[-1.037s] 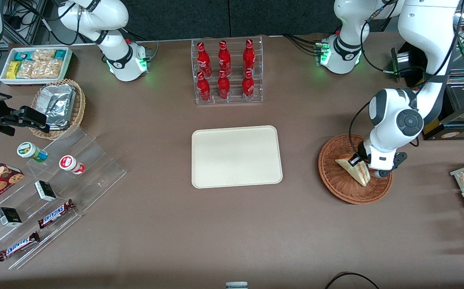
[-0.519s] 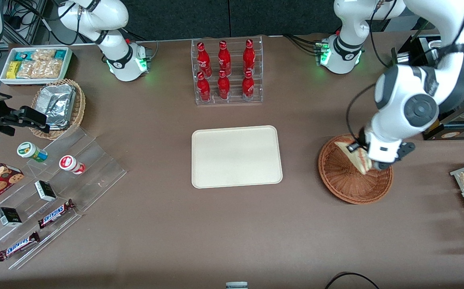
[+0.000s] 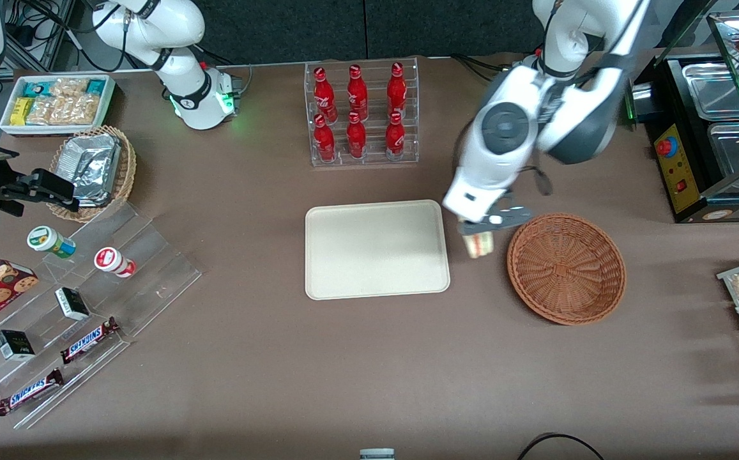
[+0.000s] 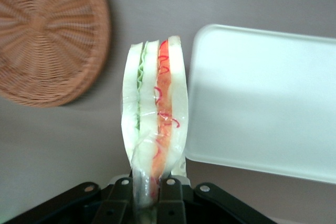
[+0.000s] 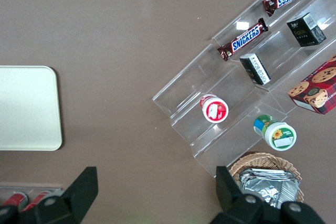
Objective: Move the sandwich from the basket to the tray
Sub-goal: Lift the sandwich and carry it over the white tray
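My gripper (image 3: 479, 237) hangs above bare tabletop in the gap between tray and basket, its black fingers (image 4: 169, 192) pinched on the narrow end of the sandwich (image 4: 154, 129). The sandwich is a clear-wrapped wedge held on edge, its smooth white bread layers banded with green and pink-red filling. At 9 o'clock from it in the front view I see the tray (image 3: 376, 250), a flat matte cream rectangle with rounded corners and a low rim. At 3 o'clock sits the basket (image 3: 566, 268), a round, shallow, reddish-brown wicker bowl, its weave radiating from the centre.
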You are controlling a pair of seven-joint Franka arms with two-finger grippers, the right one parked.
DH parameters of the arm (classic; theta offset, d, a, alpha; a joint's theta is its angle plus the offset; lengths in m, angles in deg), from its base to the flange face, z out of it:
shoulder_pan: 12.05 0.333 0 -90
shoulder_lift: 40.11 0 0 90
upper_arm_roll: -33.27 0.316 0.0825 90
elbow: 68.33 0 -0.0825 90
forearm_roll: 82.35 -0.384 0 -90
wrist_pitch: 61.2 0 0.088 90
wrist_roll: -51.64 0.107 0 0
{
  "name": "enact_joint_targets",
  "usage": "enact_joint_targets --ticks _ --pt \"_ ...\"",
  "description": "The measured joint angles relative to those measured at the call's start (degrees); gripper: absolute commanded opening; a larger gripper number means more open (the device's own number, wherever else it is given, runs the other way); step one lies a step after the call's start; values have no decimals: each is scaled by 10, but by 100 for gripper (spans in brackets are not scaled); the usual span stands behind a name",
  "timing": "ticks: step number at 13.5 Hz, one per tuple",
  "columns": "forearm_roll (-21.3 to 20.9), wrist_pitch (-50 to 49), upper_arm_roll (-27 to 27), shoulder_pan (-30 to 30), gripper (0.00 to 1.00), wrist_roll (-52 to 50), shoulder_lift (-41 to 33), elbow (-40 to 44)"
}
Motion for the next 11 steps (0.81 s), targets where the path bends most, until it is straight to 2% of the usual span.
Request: enact_joint_targets --ticks 6,11 --pt "0 42 1 -113 3 -41 197 163" --pt "-1 112 2 -150 3 -47 265 196"
